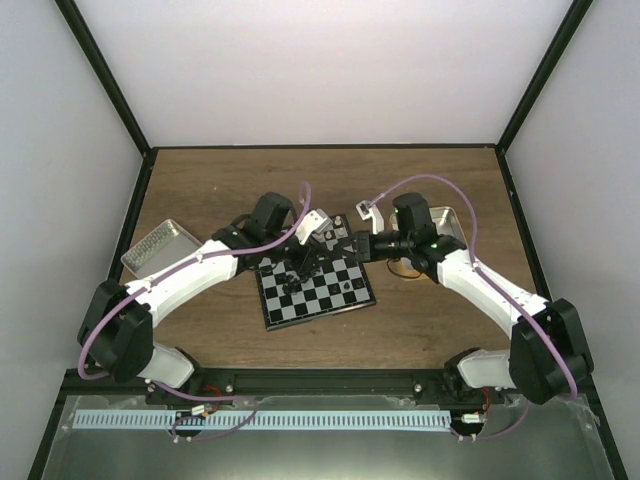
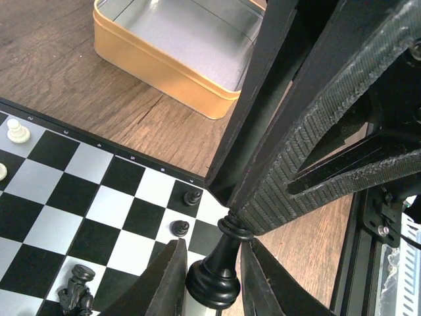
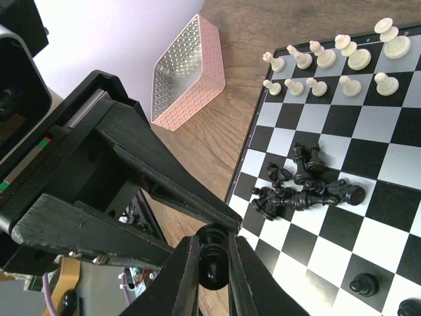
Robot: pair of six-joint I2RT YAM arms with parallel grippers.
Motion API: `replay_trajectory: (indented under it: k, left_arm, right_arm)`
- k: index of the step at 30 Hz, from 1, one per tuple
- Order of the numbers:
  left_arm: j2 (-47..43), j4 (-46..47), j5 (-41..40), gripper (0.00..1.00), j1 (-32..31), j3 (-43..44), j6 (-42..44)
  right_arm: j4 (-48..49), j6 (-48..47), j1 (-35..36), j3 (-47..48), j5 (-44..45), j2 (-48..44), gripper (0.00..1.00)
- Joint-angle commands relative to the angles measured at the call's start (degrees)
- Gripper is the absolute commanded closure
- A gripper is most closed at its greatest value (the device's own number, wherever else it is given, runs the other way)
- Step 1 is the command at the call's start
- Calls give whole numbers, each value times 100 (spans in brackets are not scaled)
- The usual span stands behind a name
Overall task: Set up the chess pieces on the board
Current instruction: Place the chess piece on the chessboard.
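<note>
Walls (image 1: pixel 300 70) white, table (image 1: pixel 250 180) wooden; left gripper (image 2: pixel 214 249) and right gripper (image 3: pixel 212 245) pinch one black piece (image 2: pixel 212 283).

The left arm (image 1: pixel 190 274) and the right arm (image 1: pixel 487 286) are made of white shells and black joints, a purple cable (image 1: pixel 432 178) is looped along each, and black fingers (image 2: pixel 309 151) are lined with bumpy pads.

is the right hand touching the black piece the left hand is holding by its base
Touching. In the left wrist view the right hand pinches the head of the black piece, no gap; the left hand grips its base.
</note>
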Motion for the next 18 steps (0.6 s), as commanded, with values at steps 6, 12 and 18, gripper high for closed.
replay_trajectory:
  k: [6, 12, 18]
  left_arm:
    - [-184, 254, -348, 52, -21, -194, -165]
    - [-704, 136, -1360, 33, -20, -440, -607]
    - [-1707, -442, -3384, 30, -20, -544, -1419]
  right_arm:
    - [319, 136, 222, -41, 427, -13, 94]
    - [54, -99, 345, -52, 1624, -39, 94]
    - [-188, -340, 736, -1, 2830, 34, 94]
